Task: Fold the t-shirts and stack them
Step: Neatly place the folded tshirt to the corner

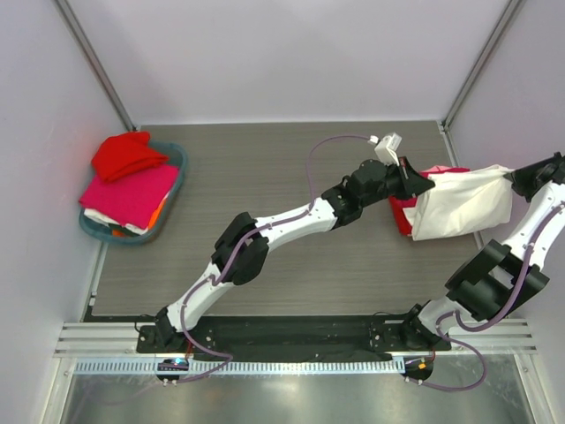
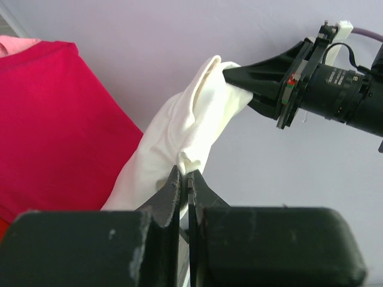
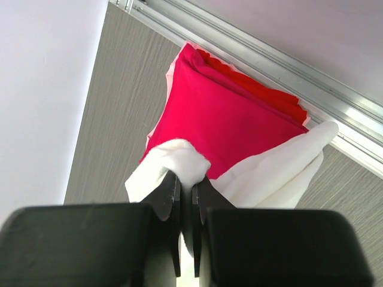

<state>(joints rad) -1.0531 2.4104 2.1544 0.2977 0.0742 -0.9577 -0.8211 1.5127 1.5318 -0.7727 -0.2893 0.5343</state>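
A white t-shirt (image 1: 463, 201) hangs stretched between both grippers over the table's right side. My left gripper (image 1: 430, 184) is shut on its left edge, and the cloth (image 2: 191, 119) bunches at the jaw tips (image 2: 185, 170). My right gripper (image 1: 510, 179) is shut on the opposite edge (image 3: 179, 156), with its own tips (image 3: 187, 179) pinching a fold. Under the white shirt lies a folded magenta-pink tee (image 3: 233, 119) on top of a red one (image 3: 269, 92). The right gripper's fingers (image 2: 239, 76) also show in the left wrist view.
A teal basket (image 1: 173, 190) stands at the far left, holding a red tee (image 1: 126, 155) and a magenta one (image 1: 128, 196). An aluminium rail (image 3: 269, 54) runs along the table edge beside the folded stack. Walls close in both sides.
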